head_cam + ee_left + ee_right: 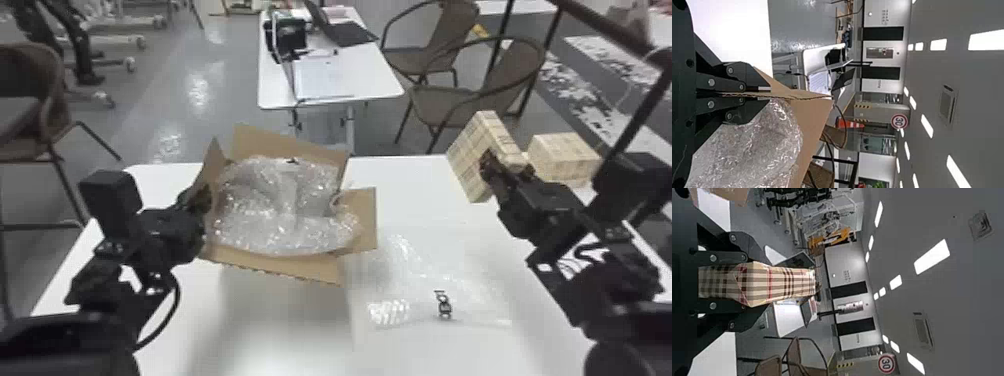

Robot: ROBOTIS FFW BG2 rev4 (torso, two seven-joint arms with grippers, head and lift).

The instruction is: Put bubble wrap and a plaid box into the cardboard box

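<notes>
Plaid box (467,150) in R claw (505,162), L claw (201,196) pinching carton flap (212,167), 2nd plaid box (562,152) nr, plastic (440,272) on tbl (280,340)

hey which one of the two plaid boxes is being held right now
In the head view, the left one of the pair: it is between the right gripper's fingers. The other plaid box, to its right, is ungripped.

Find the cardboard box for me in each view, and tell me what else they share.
Head view: left of centre, the cardboard box stands open with bubble wrap inside.
Left wrist view: close up, one flap between the left gripper's fingers.
Right wrist view: brown cardboard in a corner, beyond the right gripper and its plaid box.
Shared landmark: the white table.
</notes>
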